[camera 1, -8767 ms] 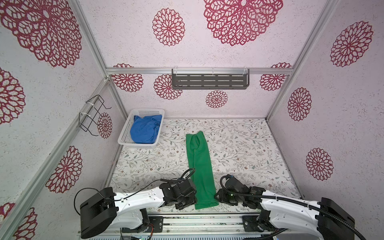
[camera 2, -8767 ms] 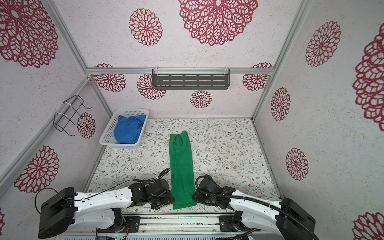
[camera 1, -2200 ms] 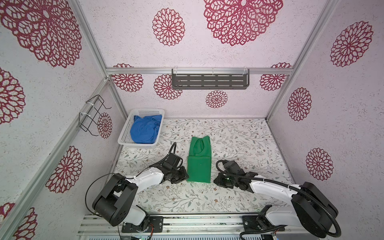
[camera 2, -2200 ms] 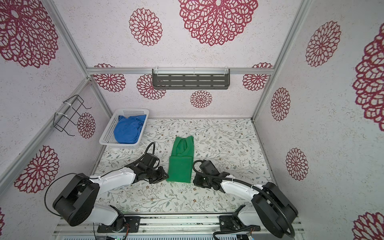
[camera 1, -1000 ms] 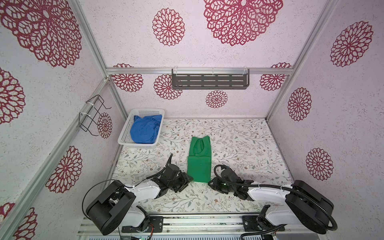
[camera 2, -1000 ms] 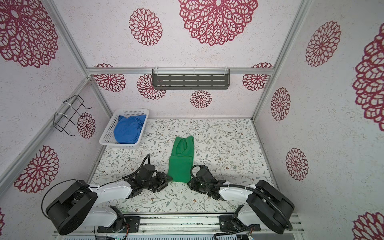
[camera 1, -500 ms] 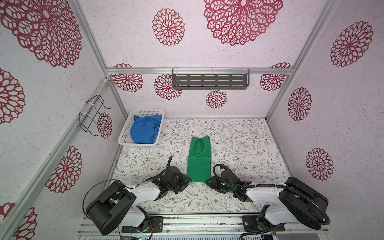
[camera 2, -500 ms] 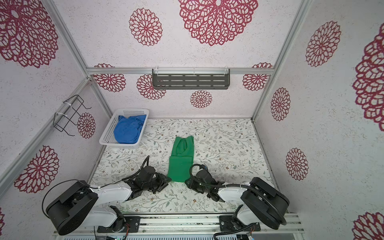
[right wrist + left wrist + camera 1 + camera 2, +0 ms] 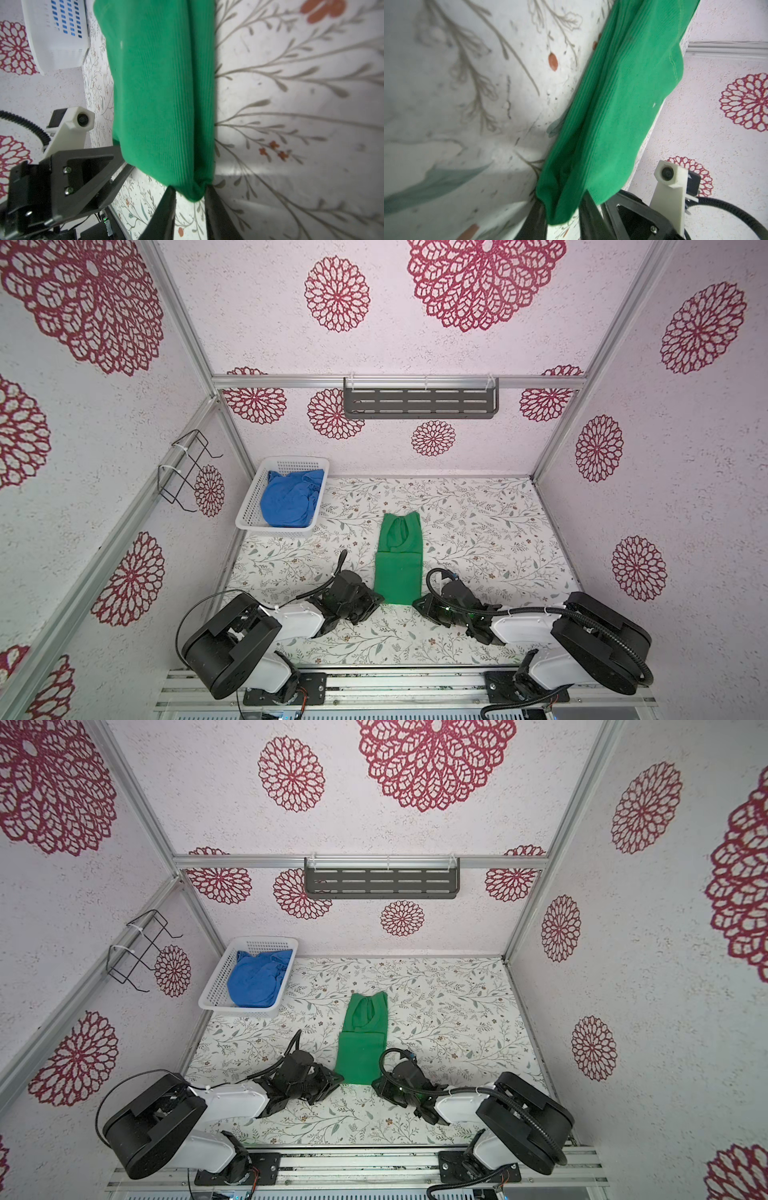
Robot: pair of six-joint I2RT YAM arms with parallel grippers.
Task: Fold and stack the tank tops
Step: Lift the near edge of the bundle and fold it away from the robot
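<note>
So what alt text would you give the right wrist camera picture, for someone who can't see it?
A folded green tank top lies on a floral table, one corner between the right gripper's closing fingers. The left gripper is closing around the neighbouring corner, and a white basket stands further back.

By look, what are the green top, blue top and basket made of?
Green tank top: matte knit fabric, with fine parallel ribs plain in both wrist views; likely cotton-type, fibre unclear.
Blue tank top: soft matte cloth, crumpled in folds; weave too small to tell.
Basket: white moulded plastic, smooth-looking, with rigid walls pierced by a regular grid of holes.
</note>
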